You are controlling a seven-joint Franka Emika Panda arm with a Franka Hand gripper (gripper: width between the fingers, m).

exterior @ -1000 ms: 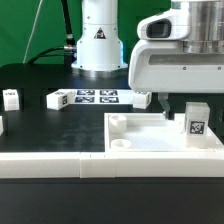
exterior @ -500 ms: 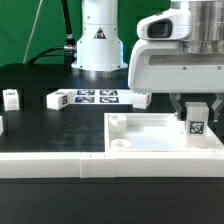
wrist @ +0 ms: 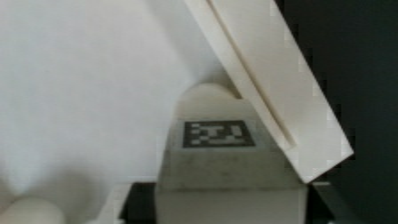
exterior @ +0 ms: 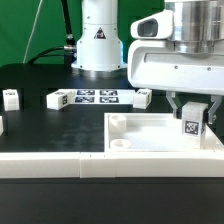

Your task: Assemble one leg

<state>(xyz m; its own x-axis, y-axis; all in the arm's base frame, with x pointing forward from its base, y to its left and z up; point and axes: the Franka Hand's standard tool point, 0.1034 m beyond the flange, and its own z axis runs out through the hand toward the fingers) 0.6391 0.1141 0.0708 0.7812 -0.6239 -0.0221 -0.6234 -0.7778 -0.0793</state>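
the leg point(exterior: 192, 126) stands upright over the near corner of the panel point(exterior: 140, 136) on the exterior view's right, its tag facing the camera, with the gripper point(exterior: 192, 112) straddling its upper part. the fingers point(exterior: 176, 110) sit on either side of the leg and appear to press it, so the jaws look clamped on it, though the contact itself is partly hidden by the hand's housing. in the wrist view the leg point(wrist: 219, 140) shows tag-up between the fingers, with the panel's raised edge point(wrist: 276, 85) running just beside it. the step in hand looks like seating the leg into a corner hole of the panel; the hole under it is hidden, so alignment can't be confirmed. to do this well, keep the leg vertical, keep the grip firm so it does not twist between the pads, and lower it straight with no sideways drag against the raised edge. if it must be screwed in, turn slowly and keep the axis true. other legs point(exterior: 11, 97) and the marker board point(exterior: 84, 98) lie well apart and pose no hindrance.
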